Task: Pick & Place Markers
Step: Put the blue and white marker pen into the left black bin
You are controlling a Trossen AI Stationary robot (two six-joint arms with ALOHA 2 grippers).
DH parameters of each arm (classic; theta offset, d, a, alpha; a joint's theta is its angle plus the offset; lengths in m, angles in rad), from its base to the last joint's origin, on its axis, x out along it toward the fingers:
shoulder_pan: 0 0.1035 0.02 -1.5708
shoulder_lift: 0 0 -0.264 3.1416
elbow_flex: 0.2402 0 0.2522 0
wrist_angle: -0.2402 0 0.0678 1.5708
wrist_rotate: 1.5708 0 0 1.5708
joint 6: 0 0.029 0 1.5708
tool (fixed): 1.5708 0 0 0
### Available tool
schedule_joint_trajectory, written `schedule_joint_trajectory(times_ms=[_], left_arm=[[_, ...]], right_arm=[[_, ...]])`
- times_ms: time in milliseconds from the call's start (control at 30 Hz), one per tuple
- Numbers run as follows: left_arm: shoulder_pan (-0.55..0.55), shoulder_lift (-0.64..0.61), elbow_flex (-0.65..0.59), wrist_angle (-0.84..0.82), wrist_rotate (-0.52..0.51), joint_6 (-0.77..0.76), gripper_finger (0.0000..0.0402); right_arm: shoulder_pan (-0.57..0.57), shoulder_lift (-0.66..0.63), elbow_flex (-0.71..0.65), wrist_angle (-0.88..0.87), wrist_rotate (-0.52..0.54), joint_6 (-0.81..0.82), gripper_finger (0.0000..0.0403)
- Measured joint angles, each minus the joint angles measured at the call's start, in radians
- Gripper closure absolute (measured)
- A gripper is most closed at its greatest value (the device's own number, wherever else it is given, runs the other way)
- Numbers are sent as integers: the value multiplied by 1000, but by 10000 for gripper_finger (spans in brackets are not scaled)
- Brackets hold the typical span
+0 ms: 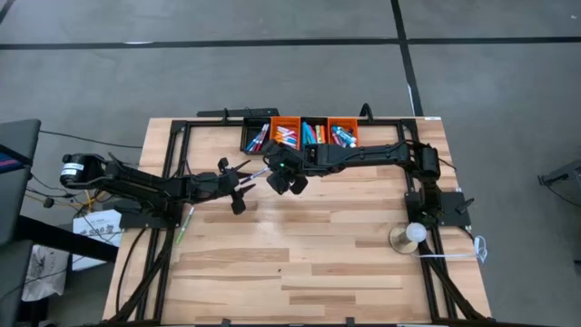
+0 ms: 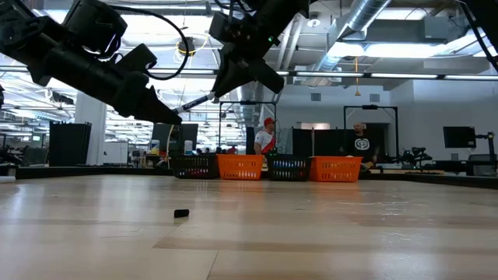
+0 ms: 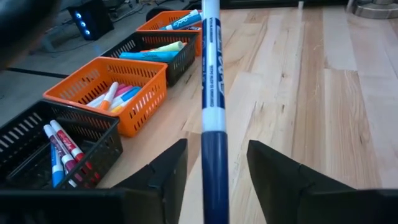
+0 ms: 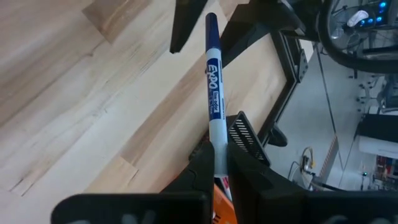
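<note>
One of the markers, white-barrelled with a blue cap [image 4: 212,93], hangs in the air over the table's far middle, with my right gripper [image 4: 214,155] shut on it. Its blue cap end [image 3: 214,168] stands between the two fingers of my left gripper [image 3: 214,165], which is open, with a gap showing on either side of the cap. In the high view the two grippers meet at the marker [image 1: 258,173], the left gripper [image 1: 243,182] coming from the table's left and the right gripper [image 1: 274,173] from its right. More markers lie in the bins [image 1: 285,134]. My right gripper pinches the marker's white barrel [image 4: 216,138] near its uncapped end between its two fingers. The marker sticks out past the fingertips, roughly along them, and slants down toward the table's left [image 2: 198,101]. It is lifted clear of the table.
A row of black and orange bins [image 1: 314,133] holding markers stands at the far edge, just behind the grippers. A green marker [image 1: 186,221] lies near the left edge. A small black piece [image 2: 180,212] lies on the table below the left gripper. A white round thing [image 1: 413,236] stands at the right.
</note>
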Motion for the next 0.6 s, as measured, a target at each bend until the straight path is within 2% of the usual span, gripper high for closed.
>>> schedule_joint_trajectory(times_ms=[133,333,600], left_arm=[[0,0,0,3,-1,0,273],[0,-1,0,4,-5,-1,364],[0,-1,0,10,-5,-11,369]], right_arm=[[0,0,1,0,0,-1,385],[0,0,1,0,-1,-2,378],[0,0,2,0,1,-2,366]])
